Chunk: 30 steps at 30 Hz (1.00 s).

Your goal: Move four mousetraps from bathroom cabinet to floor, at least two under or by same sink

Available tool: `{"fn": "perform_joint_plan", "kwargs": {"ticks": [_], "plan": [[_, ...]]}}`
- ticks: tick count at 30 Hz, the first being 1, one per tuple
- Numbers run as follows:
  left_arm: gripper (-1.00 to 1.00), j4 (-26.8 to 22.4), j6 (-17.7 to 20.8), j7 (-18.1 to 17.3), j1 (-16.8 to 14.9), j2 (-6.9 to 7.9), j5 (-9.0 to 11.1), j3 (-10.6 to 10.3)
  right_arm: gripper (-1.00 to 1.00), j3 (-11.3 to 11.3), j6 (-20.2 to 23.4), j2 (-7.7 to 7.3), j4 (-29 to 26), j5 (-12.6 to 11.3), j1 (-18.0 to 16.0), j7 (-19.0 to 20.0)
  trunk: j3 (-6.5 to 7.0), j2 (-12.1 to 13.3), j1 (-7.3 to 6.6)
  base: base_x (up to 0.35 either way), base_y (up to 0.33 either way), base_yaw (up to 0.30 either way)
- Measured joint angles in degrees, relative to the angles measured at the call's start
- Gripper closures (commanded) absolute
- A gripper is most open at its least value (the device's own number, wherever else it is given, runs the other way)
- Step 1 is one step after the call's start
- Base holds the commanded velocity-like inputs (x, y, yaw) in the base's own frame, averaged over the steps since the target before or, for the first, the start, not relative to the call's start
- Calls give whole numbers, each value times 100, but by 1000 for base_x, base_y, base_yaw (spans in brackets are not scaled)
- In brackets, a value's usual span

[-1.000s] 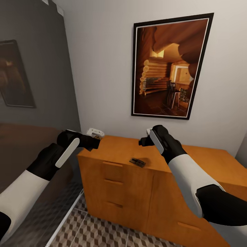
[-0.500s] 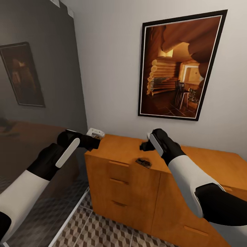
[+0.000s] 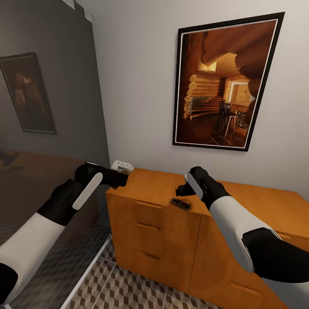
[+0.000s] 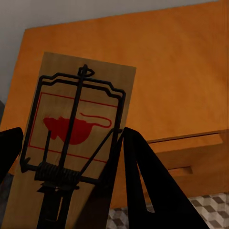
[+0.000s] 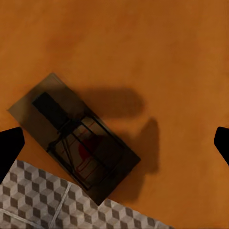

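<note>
On top of the cabinet (image 3: pixel 163 189), right by its front edge, 1 mousetrap (image 3: pixel 180 203) is lying flat, and my right gripper (image 3: pixel 183 190) hangs just above it. Through the right wrist camera that same trap (image 5: pixel 76 138) sits at an angle on the orange wood with my shadow across it, so the red print under its wire is hard to read. My right fingertips (image 5: pixel 9 145) only poke in as 2 dark corners at opposite edges of that picture, wide apart, with nothing between them, so that gripper is spread open and not touching the trap.

My left gripper (image 3: pixel 122 174) is off the cabinet's left end, about level with its top, and it's clamped on a second mousetrap (image 4: pixel 74 138). From the head camera that one is just a small pale blob (image 3: pixel 122 165) at the tip. Up close the red mouse drawing, black wire bar and spring coil are clear, but its lower end is cut off by the frame and my left fingers (image 4: pixel 143 191) cover part of its edge.

Below the cabinet front, a strip of cube-patterned bathroom floor (image 3: pixel 128 292) shows. Above the cabinet hangs a framed log-cabin picture (image 3: pixel 223 81). The cabinet's right end runs out of frame behind my right arm.
</note>
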Motion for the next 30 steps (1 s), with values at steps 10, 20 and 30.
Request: {"fn": "perform_joint_plan", "kwargs": {"ticks": [10, 20, 30], "plan": [[100, 0, 0, 0, 0, -9, -2, -6, -100, 3, 0, 66, 10, 7, 0, -2, 0, 0, 0, 0, 0, 0], [100, 0, 0, -1, 1, -17, 2, -9, -100, 20, 0, 105, -19, 7, 0, 0, 0, 0, 0, 0, 0, 0], [100, 9, 0, 0, 0, -83, 7, -17, -100, 812, -1, 148, -38, 3, 1, 330, 0, 0, 0, 0, 0, 0]]}}
